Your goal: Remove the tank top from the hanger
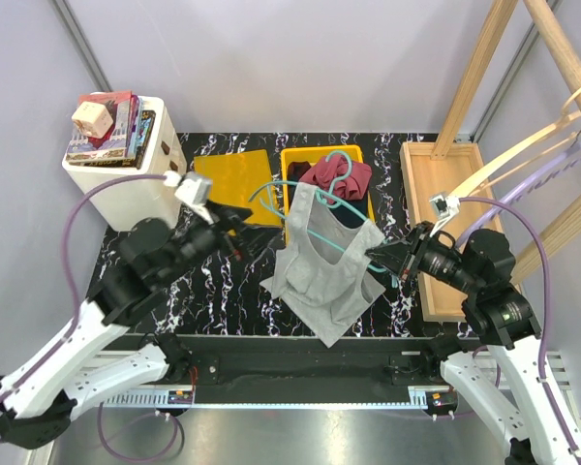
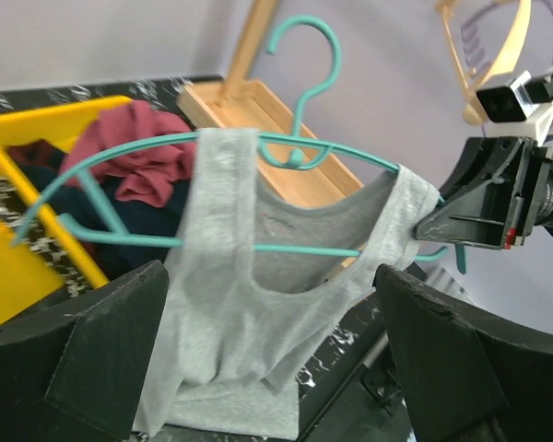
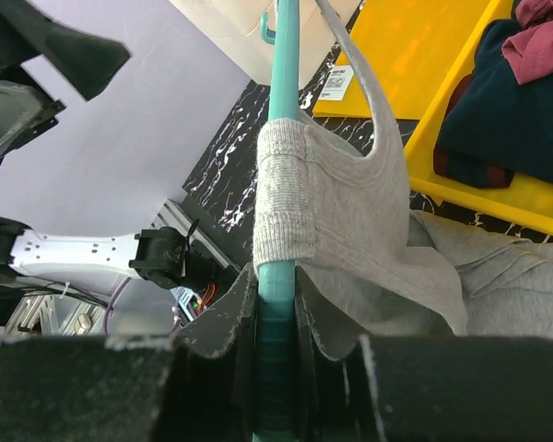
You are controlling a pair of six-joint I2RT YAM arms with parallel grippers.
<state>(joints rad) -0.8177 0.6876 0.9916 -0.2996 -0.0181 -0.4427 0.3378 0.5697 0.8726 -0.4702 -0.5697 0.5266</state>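
Note:
A grey tank top point(image 1: 324, 276) hangs on a teal hanger point(image 1: 315, 199) held above the table's middle, its hem drooping onto the table. Both straps are over the hanger arms in the left wrist view: one point(image 2: 223, 147) near the hook, one point(image 2: 413, 198) at the far end. My right gripper point(image 1: 382, 257) is shut on the hanger's right end, right beside that strap point(image 3: 290, 203); the teal bar point(image 3: 284, 83) runs out from between its jaws point(image 3: 278, 313). My left gripper point(image 1: 247, 232) is open and empty, just left of the tank top. Its fingers point(image 2: 101, 359) frame the cloth point(image 2: 230, 304) without touching it.
A yellow bin point(image 1: 292, 160) of red and navy clothes stands behind the hanger, with a yellow board point(image 1: 234, 179) to its left. A wooden tray point(image 1: 436, 194) and a wooden rack point(image 1: 484, 68) with spare hangers are at the right. A white box point(image 1: 126, 184) with books is at the back left.

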